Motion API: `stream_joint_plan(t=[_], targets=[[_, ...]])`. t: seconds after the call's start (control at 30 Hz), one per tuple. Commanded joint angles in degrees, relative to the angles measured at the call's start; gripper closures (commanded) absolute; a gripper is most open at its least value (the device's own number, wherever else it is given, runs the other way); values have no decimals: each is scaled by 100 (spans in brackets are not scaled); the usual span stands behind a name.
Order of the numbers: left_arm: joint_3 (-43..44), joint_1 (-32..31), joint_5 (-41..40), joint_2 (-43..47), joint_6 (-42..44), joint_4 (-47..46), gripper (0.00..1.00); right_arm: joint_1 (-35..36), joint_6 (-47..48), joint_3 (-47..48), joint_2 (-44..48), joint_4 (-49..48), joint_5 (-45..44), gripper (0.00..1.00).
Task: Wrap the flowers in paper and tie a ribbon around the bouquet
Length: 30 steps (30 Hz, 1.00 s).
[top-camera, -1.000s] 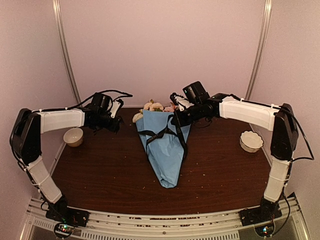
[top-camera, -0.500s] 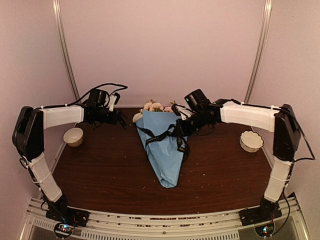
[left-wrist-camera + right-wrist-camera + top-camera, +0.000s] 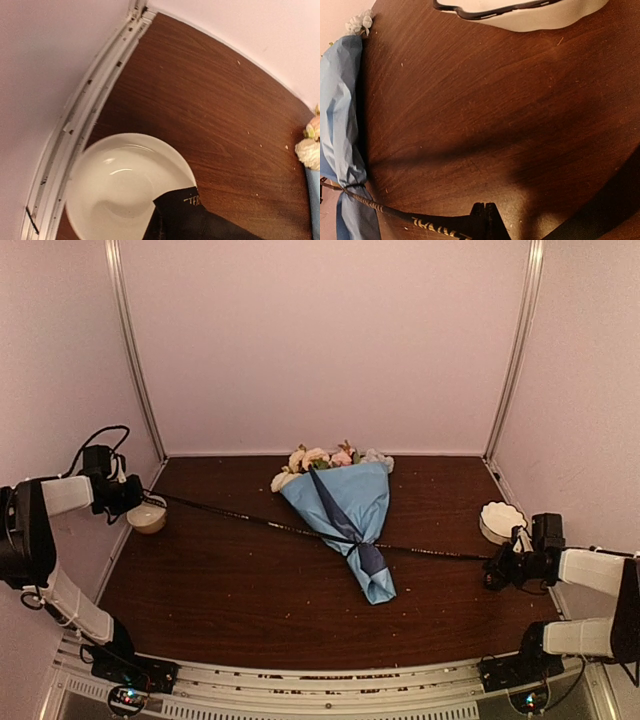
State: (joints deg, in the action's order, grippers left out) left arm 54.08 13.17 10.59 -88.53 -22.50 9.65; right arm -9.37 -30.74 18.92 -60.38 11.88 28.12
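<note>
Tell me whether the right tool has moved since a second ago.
Yes. The right tool went from left of the scalloped bowl to its near side, drawing the ribbon out.

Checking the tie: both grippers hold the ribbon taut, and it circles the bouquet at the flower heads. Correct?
No. The ribbon circles the bouquet near its narrow end, below the flower heads, per the top view. Left gripper and right gripper do hold it taut.
</note>
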Motion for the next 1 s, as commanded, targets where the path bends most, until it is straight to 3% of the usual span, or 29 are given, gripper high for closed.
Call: stream_joint_plan(t=[0.0,0.27,0.73,0.8,0.97], targets=[[-60,748,-526,464,-365,-474,100,-532,-174,-62,-377,-654,-96,100],[-175,981,-1013,776,-410,-382,100,-1772,266,-267,-635,-660,216,100],[-149,1091,-972,932,-342,-370,100,-2067,382,-195,-452,-557,320,100],[-112,722,-839,1006,-253,-474,100,-1656,444,-90,-242,-481,280,100],[868,-1903,-1883,945,821,215,100,1110,572,1354,528,379,-419,100]])
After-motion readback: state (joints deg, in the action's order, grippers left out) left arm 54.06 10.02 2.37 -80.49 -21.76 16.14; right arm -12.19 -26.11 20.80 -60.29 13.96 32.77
